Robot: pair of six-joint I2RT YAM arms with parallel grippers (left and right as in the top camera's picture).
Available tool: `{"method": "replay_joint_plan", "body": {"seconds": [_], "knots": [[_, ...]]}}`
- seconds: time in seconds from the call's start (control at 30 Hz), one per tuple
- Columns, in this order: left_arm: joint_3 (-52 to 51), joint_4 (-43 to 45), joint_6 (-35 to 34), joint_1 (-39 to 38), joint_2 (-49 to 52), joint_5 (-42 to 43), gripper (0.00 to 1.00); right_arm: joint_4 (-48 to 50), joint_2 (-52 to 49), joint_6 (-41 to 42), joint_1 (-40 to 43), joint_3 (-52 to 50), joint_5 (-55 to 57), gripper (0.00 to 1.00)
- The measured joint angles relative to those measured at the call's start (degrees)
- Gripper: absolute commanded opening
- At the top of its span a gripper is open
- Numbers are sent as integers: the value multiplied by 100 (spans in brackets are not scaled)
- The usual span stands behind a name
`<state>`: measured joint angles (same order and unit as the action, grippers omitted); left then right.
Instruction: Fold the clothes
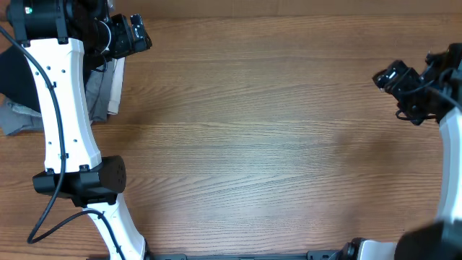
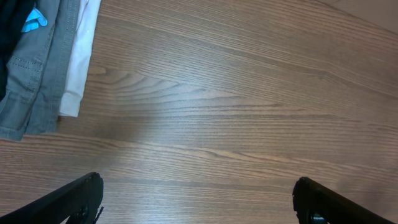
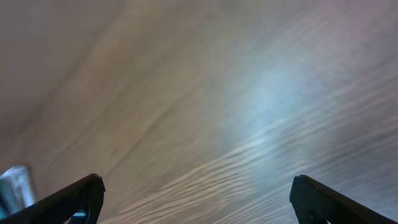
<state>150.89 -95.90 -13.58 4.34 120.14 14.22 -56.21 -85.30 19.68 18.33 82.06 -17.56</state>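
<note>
Most of what I saw was wooden table (image 1: 274,144). The black shirt (image 1: 14,79) lay bunched at its far left edge, half hidden under the left arm (image 1: 61,108), touching folded grey garments (image 2: 31,74) and a beige garment (image 2: 78,56). The left gripper (image 2: 198,199) and right gripper (image 3: 196,196) both gaped wide, holding nothing. With the pile so crowded, a reach could snag the grey garments instead.

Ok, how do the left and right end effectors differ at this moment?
The left end effector sits at the far left of the table, beside a stack of folded garments; the right end effector hangs over bare wood near the right edge. The left one's wrist picture is sharp, the right one's blurred. Both are wide open and hold nothing.
</note>
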Motion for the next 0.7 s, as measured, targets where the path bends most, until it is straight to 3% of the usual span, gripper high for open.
{"method": "replay_joint_plan", "body": {"seconds": [0.47,0.7], "knots": [[0,-11,0,0,0,-17,100,4,3593,-2,-2258,7,-20,100],[0,-13,0,0,0,-17,100,-326,5263,-17,-2551,17,15,100]]}}
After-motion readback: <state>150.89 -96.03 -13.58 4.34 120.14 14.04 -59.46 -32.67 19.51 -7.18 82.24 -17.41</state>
